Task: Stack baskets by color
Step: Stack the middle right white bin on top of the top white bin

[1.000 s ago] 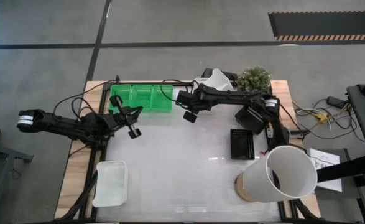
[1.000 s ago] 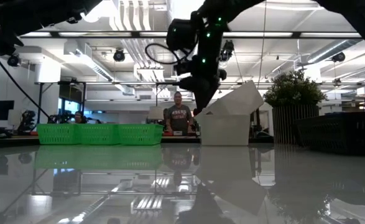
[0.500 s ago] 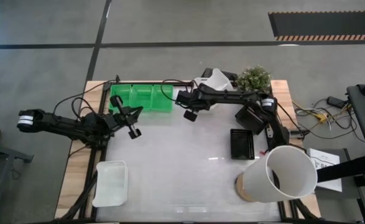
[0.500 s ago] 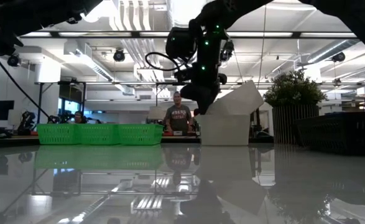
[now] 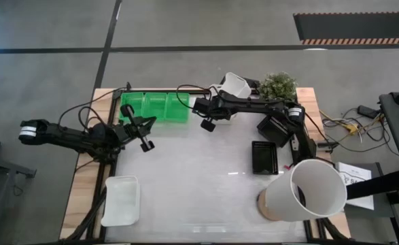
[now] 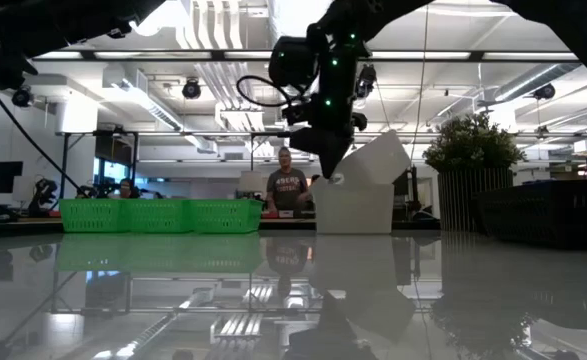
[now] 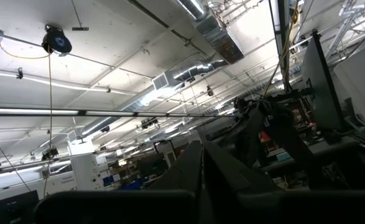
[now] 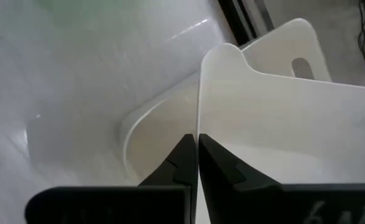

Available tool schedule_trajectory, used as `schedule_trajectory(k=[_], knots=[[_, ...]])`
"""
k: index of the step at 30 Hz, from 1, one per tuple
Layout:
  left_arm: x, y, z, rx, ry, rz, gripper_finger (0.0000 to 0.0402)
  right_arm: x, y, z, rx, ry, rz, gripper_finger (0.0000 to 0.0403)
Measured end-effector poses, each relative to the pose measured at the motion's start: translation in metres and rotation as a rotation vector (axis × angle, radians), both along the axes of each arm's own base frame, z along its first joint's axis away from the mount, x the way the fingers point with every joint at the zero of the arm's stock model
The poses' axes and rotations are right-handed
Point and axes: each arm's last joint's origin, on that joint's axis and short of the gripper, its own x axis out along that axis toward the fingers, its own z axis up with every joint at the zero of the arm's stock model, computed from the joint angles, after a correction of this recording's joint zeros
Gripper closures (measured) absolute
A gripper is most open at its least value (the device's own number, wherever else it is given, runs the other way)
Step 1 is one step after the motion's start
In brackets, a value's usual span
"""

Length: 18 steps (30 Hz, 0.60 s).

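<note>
Two translucent white baskets sit at the table's far edge. The upper white basket (image 5: 236,84) (image 6: 373,160) is tilted and rests in the lower one (image 6: 353,205) (image 8: 151,134). My right gripper (image 5: 221,97) (image 6: 331,172) is shut on the upper one's rim. Green baskets (image 5: 153,107) stand in a row at the far left. Two black baskets (image 5: 265,158) (image 5: 275,128) lie on the right, and another white basket (image 5: 121,200) at the near left. My left gripper (image 5: 145,143) is shut on nothing, raised over the left side. My right gripper pinches the thin wall of the upper white basket at its rim (image 8: 198,127), one finger inside and one outside. The fingers slant down onto it from above. The basket sits tilted, one end raised, its lower part resting in the white basket beneath.
A large white cylinder (image 5: 308,190) lies at the near right corner. A potted plant (image 5: 277,86) stands at the far right, close to the white baskets. Cables run along the far edge. People show in the room beyond the table.
My right gripper has shut on the upper white basket's rim while staying almost in place. The tilted basket has shifted a little toward the table's left. The left arm has kept still.
</note>
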Motion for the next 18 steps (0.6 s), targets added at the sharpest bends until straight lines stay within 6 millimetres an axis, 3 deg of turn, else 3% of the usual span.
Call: schedule_trajectory(k=[12,18], knots=[[0.000,0.000,0.000,0.000,0.001,0.000,0.0402,-0.015,0.022,0.058,-0.147,-0.070,0.102,0.0394],[0.000,0.000,-0.001,0.000,0.008,0.000,0.0402,-0.018,0.026,0.071,-0.178,-0.082,0.162,0.0394]])
